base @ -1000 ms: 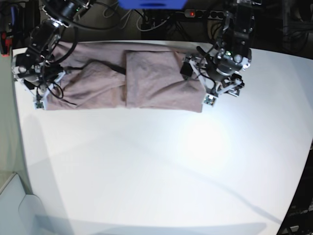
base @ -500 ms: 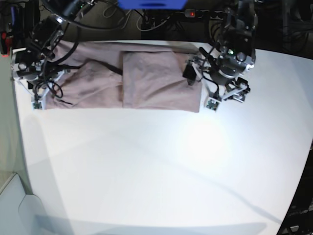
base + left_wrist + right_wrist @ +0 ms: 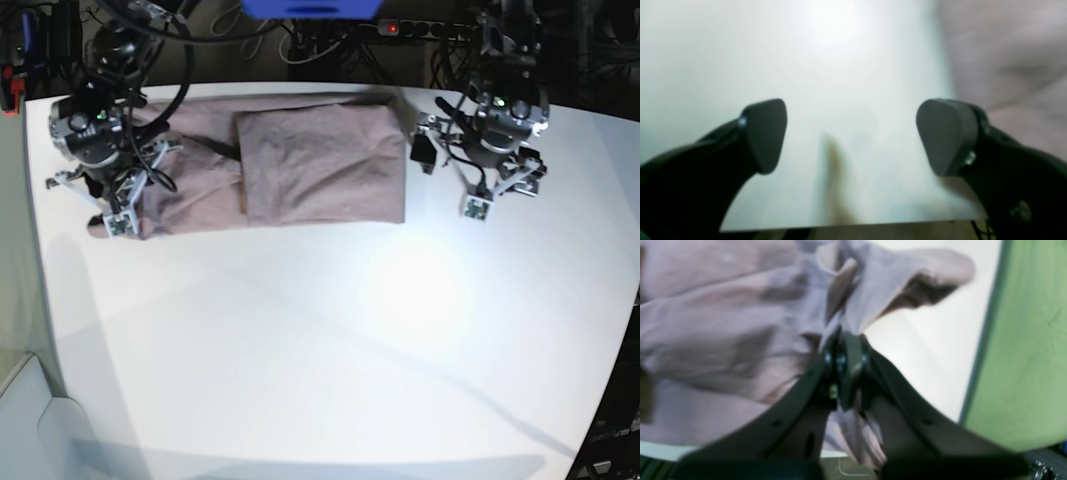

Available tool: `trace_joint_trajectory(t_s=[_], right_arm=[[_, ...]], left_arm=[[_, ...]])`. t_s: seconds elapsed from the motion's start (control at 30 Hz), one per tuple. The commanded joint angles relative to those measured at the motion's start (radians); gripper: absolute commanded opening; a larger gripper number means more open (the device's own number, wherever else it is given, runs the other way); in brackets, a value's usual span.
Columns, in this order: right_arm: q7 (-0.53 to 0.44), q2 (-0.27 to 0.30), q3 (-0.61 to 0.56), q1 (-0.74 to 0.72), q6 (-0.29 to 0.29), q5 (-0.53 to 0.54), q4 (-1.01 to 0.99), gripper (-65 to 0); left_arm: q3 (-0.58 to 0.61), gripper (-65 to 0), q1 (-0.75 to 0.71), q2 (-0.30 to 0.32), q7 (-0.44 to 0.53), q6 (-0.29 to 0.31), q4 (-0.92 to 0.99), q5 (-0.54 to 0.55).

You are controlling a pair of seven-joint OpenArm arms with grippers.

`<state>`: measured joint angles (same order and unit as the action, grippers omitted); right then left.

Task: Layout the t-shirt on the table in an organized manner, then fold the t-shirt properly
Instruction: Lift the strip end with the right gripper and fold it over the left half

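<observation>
The mauve-pink t-shirt [image 3: 320,160] lies along the far side of the white table [image 3: 330,340], its right part folded over into a neat rectangle. At the shirt's left end my right gripper [image 3: 113,221] is shut on a bunch of fabric. The right wrist view shows the right gripper [image 3: 843,350] pinching the cloth [image 3: 740,323], which rises in a loose peak above it. My left gripper [image 3: 500,195] hangs over bare table just right of the shirt. In the left wrist view the left gripper [image 3: 857,133] is wide open and holds nothing, with the shirt's edge [image 3: 1007,50] at the upper right.
Cables and a power strip [image 3: 400,28] run behind the table's far edge. A green surface [image 3: 1030,340] lies beyond the table edge on the right gripper's side. The near half of the table is bare white.
My right gripper has shut on the shirt's left end and drawn it inward and up. The left gripper has moved right, off the shirt, staying open.
</observation>
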<state>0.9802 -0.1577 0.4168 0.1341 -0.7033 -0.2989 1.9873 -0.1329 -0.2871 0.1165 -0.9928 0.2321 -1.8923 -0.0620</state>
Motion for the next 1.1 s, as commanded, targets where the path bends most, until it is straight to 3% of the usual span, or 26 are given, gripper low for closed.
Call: trace_joint_trajectory(t_s=[0.0, 0.3, 0.53, 0.73, 1.07], right_arm=[[-0.013, 0.001, -0.016, 0.0, 0.005, 0.007, 0.017, -65.0], [-0.022, 0.001, -0.207, 0.046, 0.005, 0.007, 0.037, -65.0], [-0.014, 0.001, -0.379, 0.049, 0.005, 0.007, 0.04, -65.0], [-0.014, 0.001, -0.516, 0.049, 0.005, 0.007, 0.04, -65.0], [-0.013, 0.001, -0.732, 0.069, 0.005, 0.007, 0.04, -65.0]], left_arm=[[-0.018, -1.8, 0.01, 0.002, 0.021, -0.003, -0.019, 0.003], [-0.185, -1.7, 0.009, 0.009, 0.021, -0.001, 0.044, 0.003], [-0.178, -1.7, 0.01, -0.001, 0.022, -0.001, 0.139, 0.004], [-0.176, -1.7, 0.015, -0.051, 0.021, -0.001, 0.138, 0.004], [-0.047, -1.7, 0.015, -0.076, 0.021, -0.007, 0.138, 0.0]])
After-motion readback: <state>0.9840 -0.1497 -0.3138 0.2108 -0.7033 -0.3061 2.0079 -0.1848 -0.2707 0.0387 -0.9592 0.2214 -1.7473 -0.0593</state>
